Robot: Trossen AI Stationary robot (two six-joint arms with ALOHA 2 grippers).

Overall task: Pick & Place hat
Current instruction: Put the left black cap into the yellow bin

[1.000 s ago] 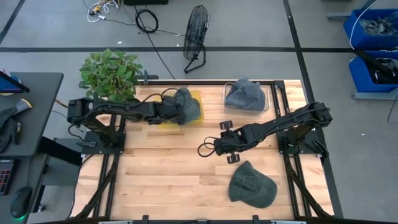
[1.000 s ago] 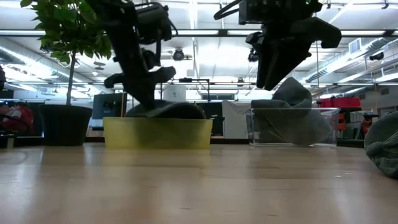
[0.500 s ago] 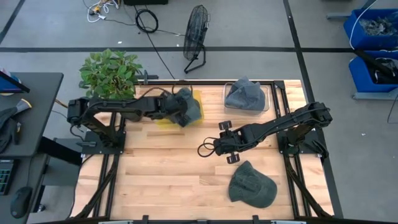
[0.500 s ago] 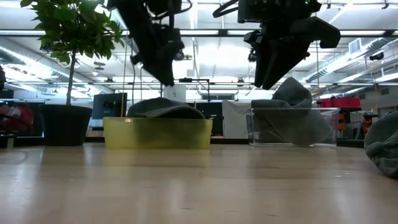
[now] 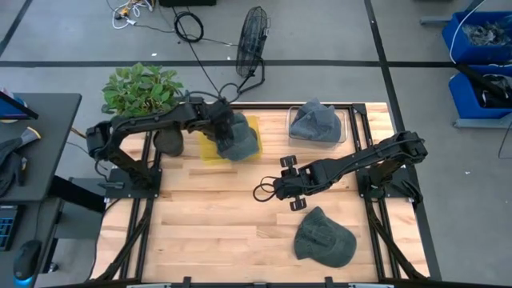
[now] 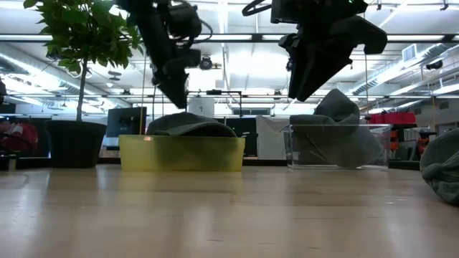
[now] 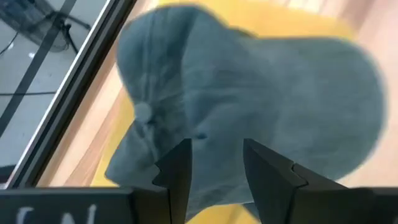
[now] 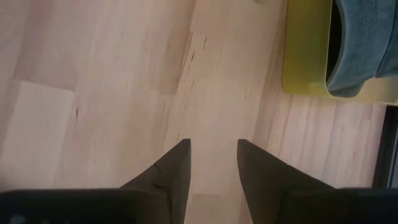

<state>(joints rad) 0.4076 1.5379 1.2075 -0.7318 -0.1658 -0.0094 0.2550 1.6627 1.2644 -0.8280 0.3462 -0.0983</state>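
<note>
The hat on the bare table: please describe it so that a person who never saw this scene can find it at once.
Start at the wooden table in the high view and go to its near right part, below the right gripper. There a grey-green hat lies alone on the bare wood. The other two hats each sit in a container at the far edge, one yellow, one clear.
</note>
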